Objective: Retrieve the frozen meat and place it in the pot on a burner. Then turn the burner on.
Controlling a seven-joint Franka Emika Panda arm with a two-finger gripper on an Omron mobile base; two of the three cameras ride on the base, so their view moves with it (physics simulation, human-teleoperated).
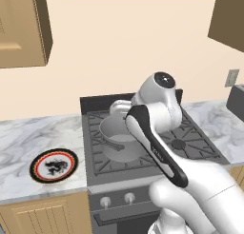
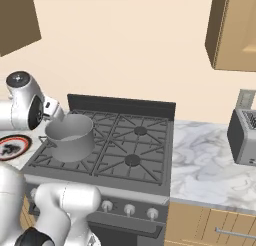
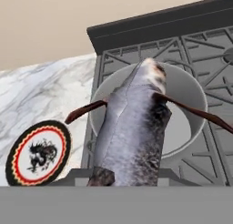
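Two steps remain, as you can judge from how things lie: dropping the meat and lighting the burner. Starting at your left, the plate (image 1: 53, 165) sits on the marble counter (image 1: 19, 138) beside the stove (image 1: 143, 180), and it plays no part here. Next along, the pot (image 1: 116, 138) stands on the front left burner (image 2: 55, 157), open and with nothing visible inside. In the hand view the meat (image 3: 134, 127) fills the middle, a grey lump with dark, reddish edges, held in the pincer (image 3: 132, 180), which is closed around its lower end; the fingertips themselves show on either side of it. The meat hangs over the pot's mouth, so the placing step is in hand. Your next move calls for lowering a little until the lump is inside the rim, then letting go, taking care it does not catch the wall. Further right, the knobs (image 2: 129, 209) on the stove front wait for the last step; you must pick the one for the pot's burner.
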